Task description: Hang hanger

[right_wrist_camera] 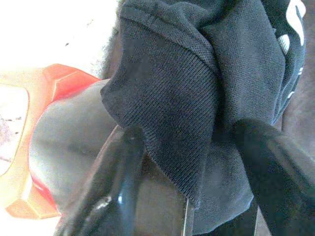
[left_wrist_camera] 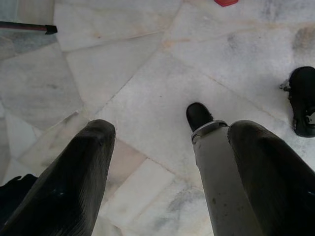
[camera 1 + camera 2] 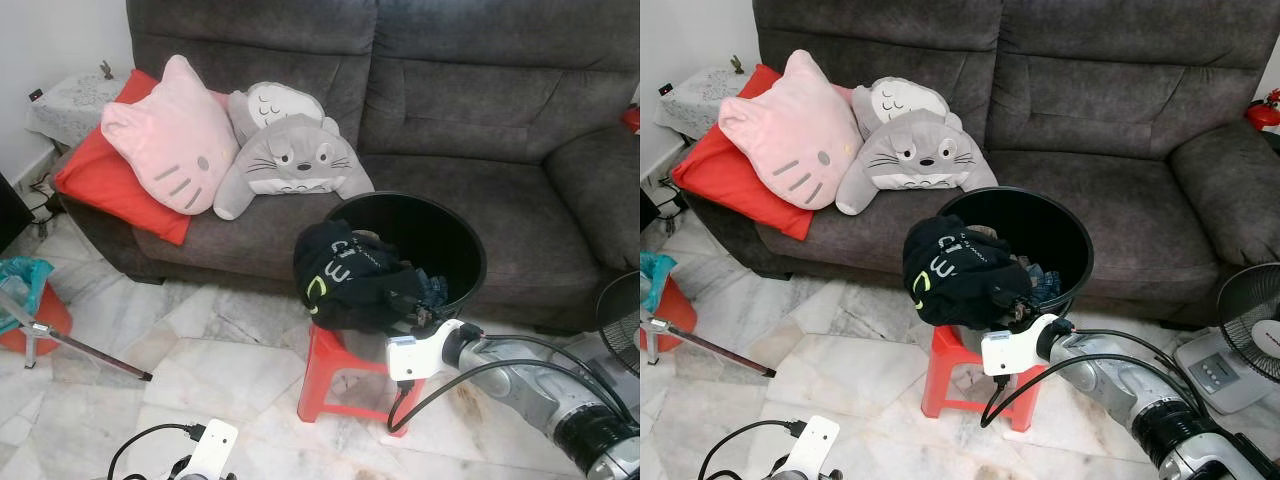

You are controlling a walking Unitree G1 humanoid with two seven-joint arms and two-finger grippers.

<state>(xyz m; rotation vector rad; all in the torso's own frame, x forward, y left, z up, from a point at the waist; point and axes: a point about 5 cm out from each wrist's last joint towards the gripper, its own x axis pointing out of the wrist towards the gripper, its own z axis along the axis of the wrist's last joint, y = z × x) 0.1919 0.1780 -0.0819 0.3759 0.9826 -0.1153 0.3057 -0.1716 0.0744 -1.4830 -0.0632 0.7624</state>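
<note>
The right gripper (image 1: 189,172) is reached forward to the black bucket (image 3: 450,235) on the red stool (image 3: 325,365) before the sofa (image 3: 480,120). Its fingers (image 1: 113,182) are spread apart, bracketing a hanging fold of the black shirt (image 3: 345,275) draped over the bucket's near rim, not yet clamped on it. No hanger can be made out; if one sits in the shirt, it is hidden by cloth. The left gripper (image 2: 162,172) hangs released over the marble floor (image 2: 147,73), well away, so the right arm is nearer. The fold hangs straight down between the fingers.
</note>
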